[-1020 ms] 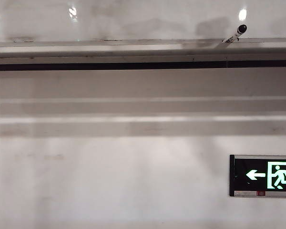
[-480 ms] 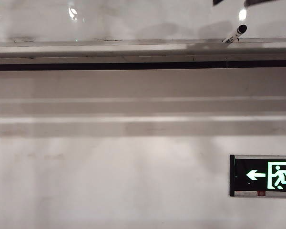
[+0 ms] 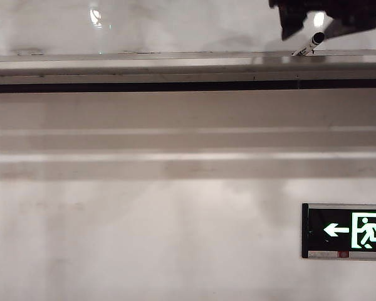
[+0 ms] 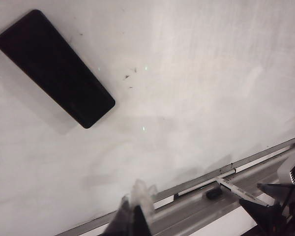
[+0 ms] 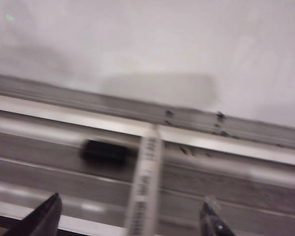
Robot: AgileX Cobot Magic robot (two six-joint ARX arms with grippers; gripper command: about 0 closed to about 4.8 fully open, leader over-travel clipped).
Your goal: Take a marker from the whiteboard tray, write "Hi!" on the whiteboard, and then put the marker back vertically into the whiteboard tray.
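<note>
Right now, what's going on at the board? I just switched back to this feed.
The right tool is open and closing in on the marker, which lies tilted in the whiteboard tray; its two fingers straddle the barrel but nothing is gripped yet. In the exterior view that tool hangs just above the marker's black cap. The left tool hovers farther along the tray, holding nothing. The whiteboard has no writing yet, only a black eraser stuck on it.

marker point(image 3: 313, 42): 1 | whiteboard tray point(image 3: 144, 66): 1 | whiteboard point(image 3: 175, 25): 1 | exit sign point(image 3: 346, 229): 1 | black eraser point(image 4: 54, 68): 1
</note>
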